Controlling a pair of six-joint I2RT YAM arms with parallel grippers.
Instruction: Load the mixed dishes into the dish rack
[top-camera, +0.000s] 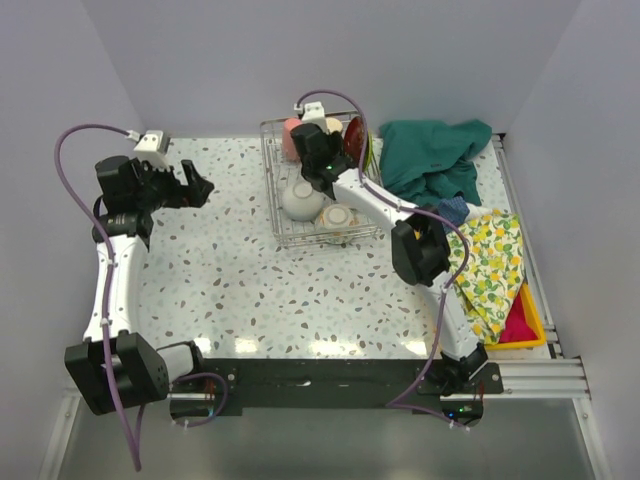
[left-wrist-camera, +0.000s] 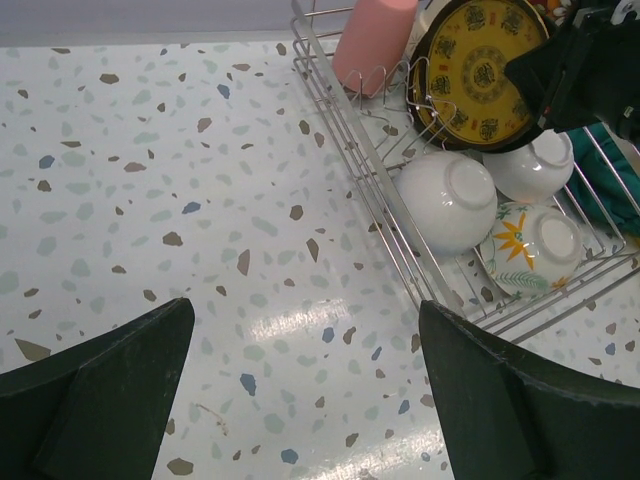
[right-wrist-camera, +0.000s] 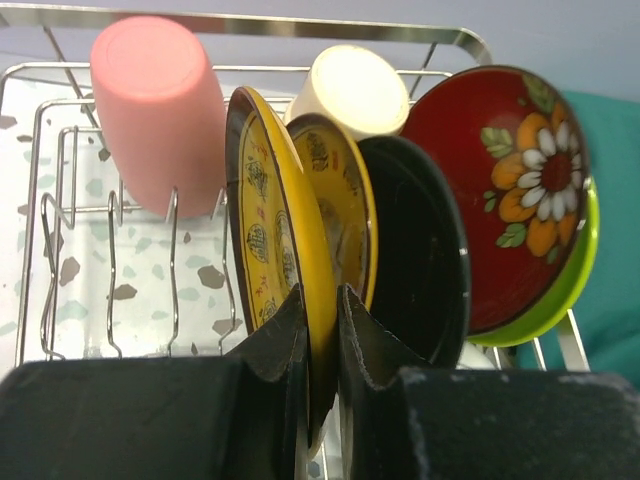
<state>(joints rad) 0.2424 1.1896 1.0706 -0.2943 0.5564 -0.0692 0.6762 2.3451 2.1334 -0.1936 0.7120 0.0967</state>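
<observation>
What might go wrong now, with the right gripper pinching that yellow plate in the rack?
The yellow plate stands tilted on edge in the right gripper. If it is released before it seats in the dish rack, it may tip onto the pink cup. It is also close to the second gold plate, so pulling out could knock that into the black plate.

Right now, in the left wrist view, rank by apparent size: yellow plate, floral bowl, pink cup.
1. yellow plate
2. floral bowl
3. pink cup: it shows the least, but the frame's top edge crops it, so its place is unsure.
</observation>
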